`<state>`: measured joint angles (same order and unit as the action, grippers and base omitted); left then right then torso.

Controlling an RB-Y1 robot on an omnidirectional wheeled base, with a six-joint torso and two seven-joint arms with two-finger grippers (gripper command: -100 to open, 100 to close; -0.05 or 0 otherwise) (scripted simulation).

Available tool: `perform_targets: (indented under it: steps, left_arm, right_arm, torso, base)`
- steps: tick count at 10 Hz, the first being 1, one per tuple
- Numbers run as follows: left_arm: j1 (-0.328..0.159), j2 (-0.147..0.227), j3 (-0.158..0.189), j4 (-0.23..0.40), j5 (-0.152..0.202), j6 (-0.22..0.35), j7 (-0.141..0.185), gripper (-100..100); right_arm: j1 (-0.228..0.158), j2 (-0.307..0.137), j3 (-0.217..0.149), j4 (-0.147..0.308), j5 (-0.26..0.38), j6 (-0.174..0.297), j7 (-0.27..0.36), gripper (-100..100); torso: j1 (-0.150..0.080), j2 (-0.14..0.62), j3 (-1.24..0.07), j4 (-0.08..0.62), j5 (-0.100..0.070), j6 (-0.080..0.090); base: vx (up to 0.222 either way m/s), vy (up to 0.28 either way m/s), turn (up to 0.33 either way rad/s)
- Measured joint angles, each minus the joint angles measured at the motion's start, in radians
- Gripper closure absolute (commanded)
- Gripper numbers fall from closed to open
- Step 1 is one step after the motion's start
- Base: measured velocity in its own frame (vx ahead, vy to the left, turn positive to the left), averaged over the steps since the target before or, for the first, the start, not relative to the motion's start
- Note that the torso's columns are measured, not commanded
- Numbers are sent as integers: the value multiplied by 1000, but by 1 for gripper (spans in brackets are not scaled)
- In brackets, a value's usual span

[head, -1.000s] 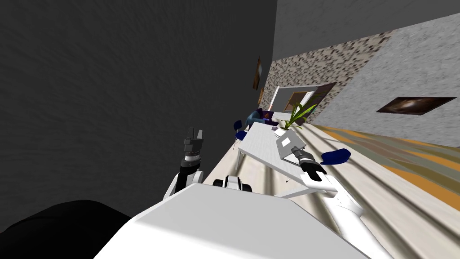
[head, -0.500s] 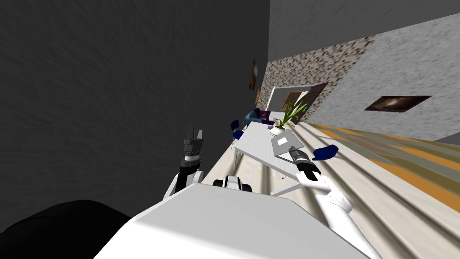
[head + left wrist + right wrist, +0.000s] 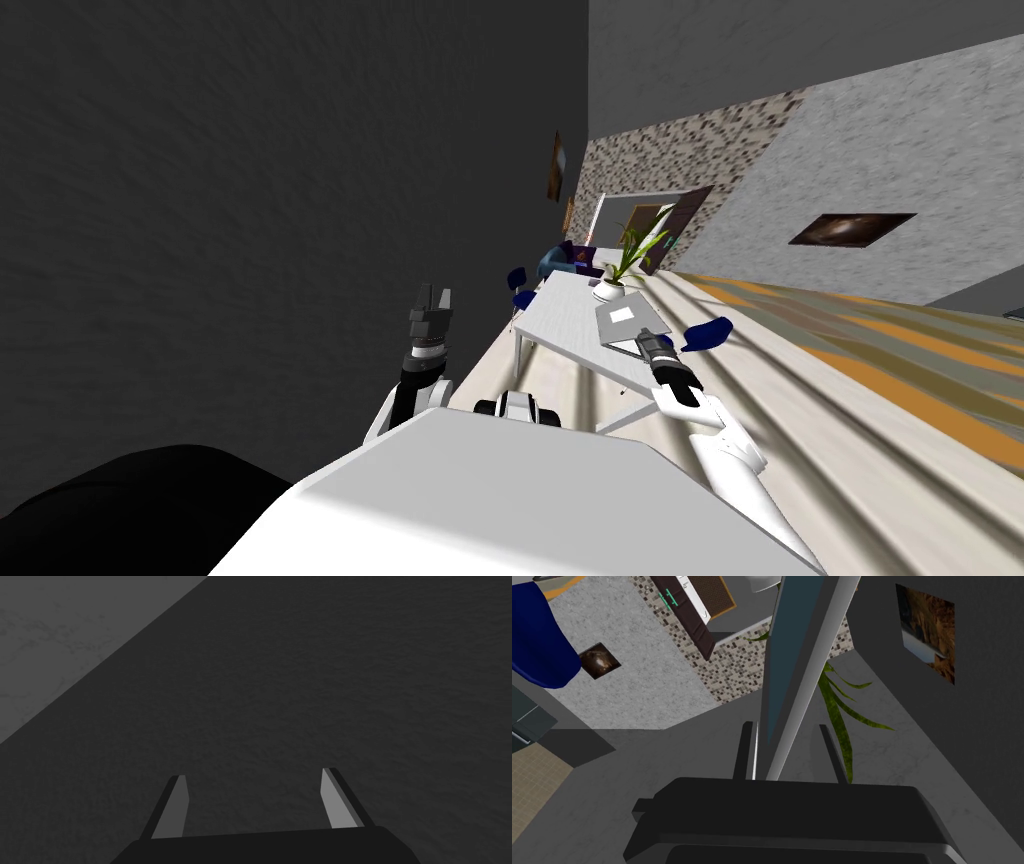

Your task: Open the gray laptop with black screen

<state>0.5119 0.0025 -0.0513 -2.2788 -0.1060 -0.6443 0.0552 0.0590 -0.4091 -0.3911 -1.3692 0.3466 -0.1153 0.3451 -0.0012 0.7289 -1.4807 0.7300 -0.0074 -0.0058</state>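
Note:
On the white table (image 3: 565,322) lies the grey laptop (image 3: 622,322), its lid partly raised and a white square on the lid's back. My right gripper (image 3: 645,343) is at the lid's near edge. In the right wrist view the lid (image 3: 797,666) runs edge-on between the fingers (image 3: 747,751), grey outside with a dark bluish screen face, and my right gripper (image 3: 787,751) is open around it. My left gripper (image 3: 432,298) is held up beside the dark wall, and it stands open (image 3: 255,796) with nothing between its fingers.
A potted plant (image 3: 622,262) stands on the table just beyond the laptop. One blue chair (image 3: 706,334) sits right of the table, another (image 3: 520,285) at its far left. A dark wall (image 3: 250,230) runs close on the left. Striped floor (image 3: 860,400) spreads to the right.
My head view has swung, so the table and laptop sit further left and smaller. The right gripper has stayed at the lid's edge. The left arm has not moved.

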Motion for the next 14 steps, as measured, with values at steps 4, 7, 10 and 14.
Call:
perform_targets:
  steps: [4, 7, 10, 14]
  left_arm:
    - [0, 0, 0, 0, 0, 0, 0, 0]
    - [0, 0, 0, 0, 0, 0, 0, 0]
    - [0, 0, 0, 0, 0, 0, 0, 0]
    - [0, 0, 0, 0, 0, 0, 0, 0]
  right_arm:
    - [-27, 51, -8, 71, -34, -64, -28, 100]
    - [-33, 93, -19, 113, -56, -123, -43, 100]
    - [-16, 109, -6, 141, -97, -189, -87, -100]
    - [0, 30, 25, 77, -118, -107, -141, -100]
  torso:
    - [1, -3, -1, 0, 0, -3]
    - [1, -1, -1, 2, 3, -1]
    - [2, 5, 2, 5, 5, 3]
    - [3, 13, 7, 10, 10, 6]
  base:
    - [6, -57, -44]
    - [13, -59, -62]
    - [26, -21, -48]
    - [-10, 65, -17]
